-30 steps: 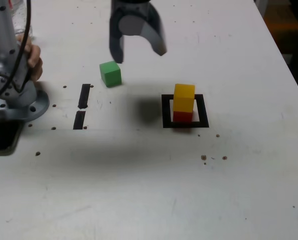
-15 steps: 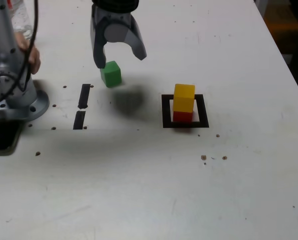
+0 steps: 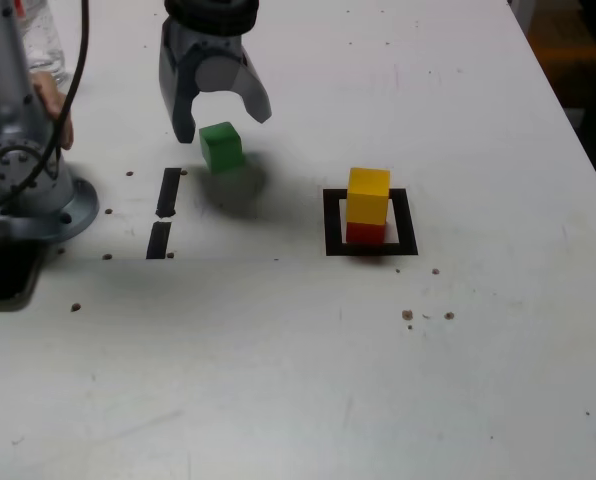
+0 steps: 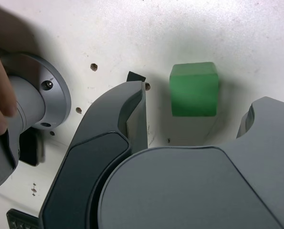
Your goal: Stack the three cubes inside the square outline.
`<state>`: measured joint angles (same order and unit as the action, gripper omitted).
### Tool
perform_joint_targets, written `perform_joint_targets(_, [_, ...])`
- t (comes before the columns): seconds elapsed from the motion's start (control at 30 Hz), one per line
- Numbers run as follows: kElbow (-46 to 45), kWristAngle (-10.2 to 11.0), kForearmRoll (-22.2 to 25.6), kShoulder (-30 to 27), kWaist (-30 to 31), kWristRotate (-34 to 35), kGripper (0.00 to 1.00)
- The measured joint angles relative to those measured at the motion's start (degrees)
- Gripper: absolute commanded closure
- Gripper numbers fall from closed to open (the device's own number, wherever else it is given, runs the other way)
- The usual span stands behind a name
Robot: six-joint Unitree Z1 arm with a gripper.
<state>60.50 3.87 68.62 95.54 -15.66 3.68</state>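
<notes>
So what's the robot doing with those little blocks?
The robot's gripper is open above the green cube, with nothing in its grip. The yellow cube sits on the red cube, inside the black square outline. It looks like green may be picked up next, to go on top.

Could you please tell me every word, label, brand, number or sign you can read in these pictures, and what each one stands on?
None: no word, brand or number can be read in either view.
Bottle: a bit of red shows at the exterior view's edge, too little to read.
Cubes, green, yellow and red: no lettering on the faces that show.
</notes>
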Motion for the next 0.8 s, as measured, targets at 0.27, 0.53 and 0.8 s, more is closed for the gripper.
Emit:
perform_joint_targets(0.27, [-2.48,-0.07,-3.30,2.45,-2.90,-0.01,0.19])
perform_joint_targets(0.53, [-3.46,-0.07,-6.06,4.83,-4.20,-0.42,0.20])
perform_joint_targets(0.8, [-4.02,-0.25,-8.23,5.30,-4.20,-0.42,0.56])
